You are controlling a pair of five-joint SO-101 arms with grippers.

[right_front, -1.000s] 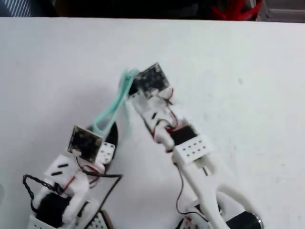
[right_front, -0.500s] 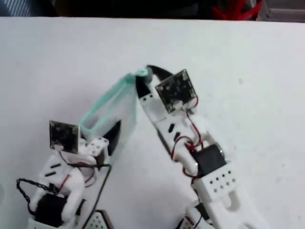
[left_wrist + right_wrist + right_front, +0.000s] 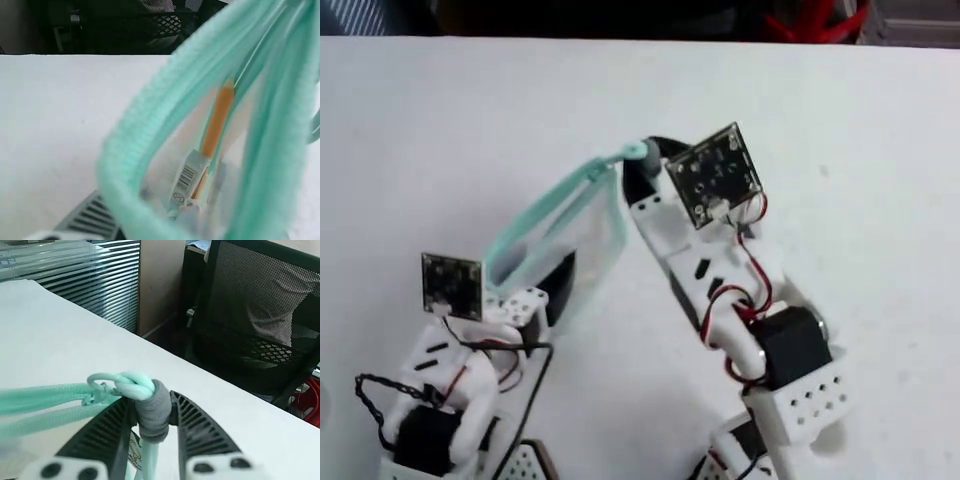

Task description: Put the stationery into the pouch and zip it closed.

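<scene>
Right end effector (image 3: 151,407) pinching grey tab (image 3: 150,424) at pouch (image 3: 570,235) corner. Pouch spans between both arms over table (image 3: 440,120), orange pencil (image 3: 220,117) inside. Left end effector (image 3: 555,285) at pouch's opposite end, grip unclear.

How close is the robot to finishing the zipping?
Done: the orange pencil and a barcoded item sit inside the pouch. In hand: the right gripper pinches the grey tab at one end, with the left gripper at the other end. Left: the teal zip gapes open in the left wrist view, so it needs pulling closed.
</scene>
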